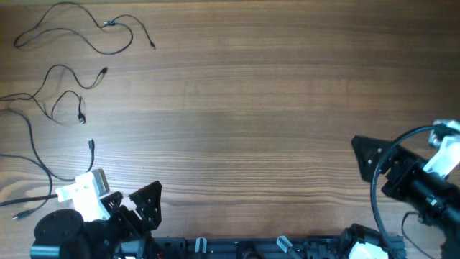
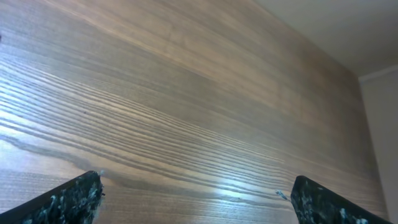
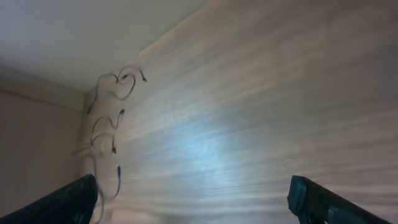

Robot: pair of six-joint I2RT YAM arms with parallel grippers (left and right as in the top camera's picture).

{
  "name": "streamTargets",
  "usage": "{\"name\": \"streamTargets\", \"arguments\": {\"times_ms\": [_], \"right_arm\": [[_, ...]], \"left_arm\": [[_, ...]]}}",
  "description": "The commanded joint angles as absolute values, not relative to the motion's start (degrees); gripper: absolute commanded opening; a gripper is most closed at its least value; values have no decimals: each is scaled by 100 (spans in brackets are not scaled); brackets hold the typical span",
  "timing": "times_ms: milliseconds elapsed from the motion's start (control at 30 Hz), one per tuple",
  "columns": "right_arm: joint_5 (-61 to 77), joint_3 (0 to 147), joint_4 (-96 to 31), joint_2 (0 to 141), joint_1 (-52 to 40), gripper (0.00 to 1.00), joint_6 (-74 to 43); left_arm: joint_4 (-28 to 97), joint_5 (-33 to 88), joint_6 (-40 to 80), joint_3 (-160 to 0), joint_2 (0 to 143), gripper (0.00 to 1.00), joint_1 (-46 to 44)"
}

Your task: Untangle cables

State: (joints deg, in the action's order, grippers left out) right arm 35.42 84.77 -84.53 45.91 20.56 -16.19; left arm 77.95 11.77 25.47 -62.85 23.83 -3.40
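Three thin black cables lie apart from one another at the table's far left. The top one (image 1: 79, 32) is a loose squiggle. The middle one (image 1: 65, 90) curls into a small loop. The long one (image 1: 34, 147) runs down the left edge, with a plug end (image 1: 91, 144). They also show far off in the right wrist view (image 3: 112, 106). My left gripper (image 1: 147, 198) is open and empty at the near left edge, over bare wood in its wrist view (image 2: 196, 199). My right gripper (image 1: 363, 147) is open and empty at the right side, also over bare wood (image 3: 193, 199).
The wooden table (image 1: 251, 108) fills the view. The arm bases and their thicker black cables (image 1: 377, 187) sit along the near edge. A wall borders the table's left end (image 3: 37, 137).
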Motion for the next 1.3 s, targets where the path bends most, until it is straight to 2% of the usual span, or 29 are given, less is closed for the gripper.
{"name": "streamTargets", "arguments": {"times_ms": [0,100,200,300,400,667,967,1133,1267], "right_arm": [[4001,8499,-8938,4595,2010,100,-976],[3972,8499,-9188,4595,1358,100,-878],[3295,8477,-9216,4589,801,100,-908],[3175,8477,-9214,4591,784,100,-969],[3107,8477,-9214,4591,784,100,-1514],[2486,8471,-8903,4589,784,100,-1496],[1105,8471,-8530,4589,775,100,-1511],[1249,7946,-7669,4405,276,100,-1472],[1251,6250,-6241,3621,38,100,-1367]], "left_arm": [[7778,1081,2596,-6300,2416,100,-375],[7778,1081,2596,-6300,2416,100,-375],[7778,1081,2596,-6300,2416,100,-375],[7778,1081,2596,-6300,2416,100,-375],[7778,1081,2596,-6300,2416,100,-375],[7778,1081,2596,-6300,2416,100,-375],[7778,1081,2596,-6300,2416,100,-375],[7778,1081,2596,-6300,2416,100,-375],[7780,1081,2596,-6300,2416,100,-375]]}}
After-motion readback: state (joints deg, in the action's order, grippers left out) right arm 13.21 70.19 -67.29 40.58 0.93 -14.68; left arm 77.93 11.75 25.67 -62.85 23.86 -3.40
